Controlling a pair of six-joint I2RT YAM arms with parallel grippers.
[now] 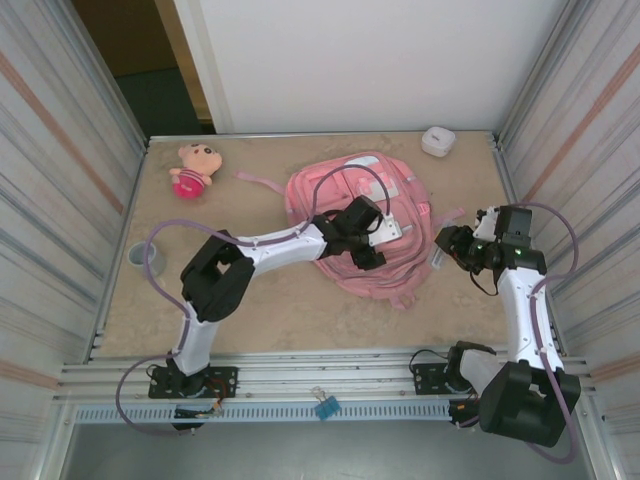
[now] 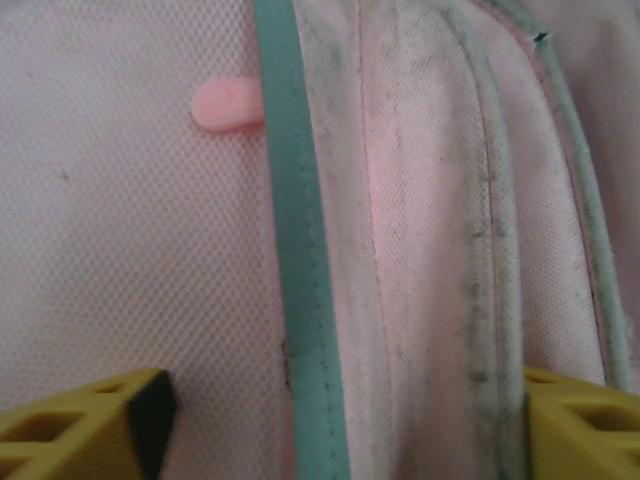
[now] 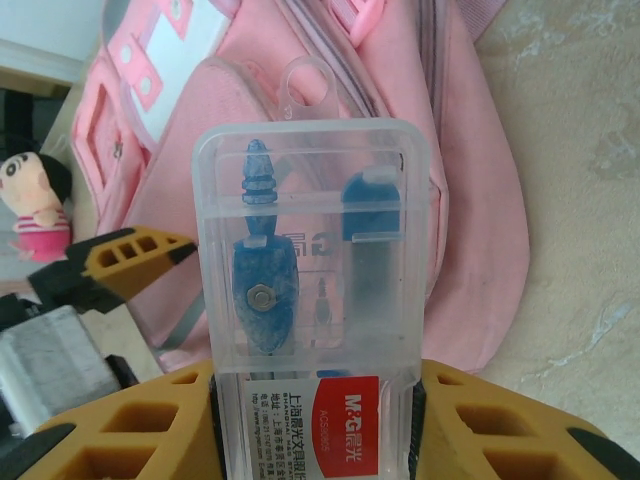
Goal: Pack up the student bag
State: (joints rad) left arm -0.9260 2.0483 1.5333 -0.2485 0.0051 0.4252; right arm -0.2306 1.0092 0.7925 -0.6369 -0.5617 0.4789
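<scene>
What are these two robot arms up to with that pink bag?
They are packing a school bag. The large pink fabric backpack lies flat in the middle of the table. The left gripper is down close over the bag's front beside a zip line, jaws open and gripping nothing. The right gripper holds a clear plastic case with a blue drawing compass just off the bag's right edge. The case is not yet inside.

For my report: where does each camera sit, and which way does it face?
Top: above, behind, looking down on the table; left arm and right arm show.
Left wrist: close over the backpack; left gripper tips at bottom.
Right wrist: faces backpack and doll; right gripper holds a compass case.
Shared: top and right wrist both show the doll.
</scene>
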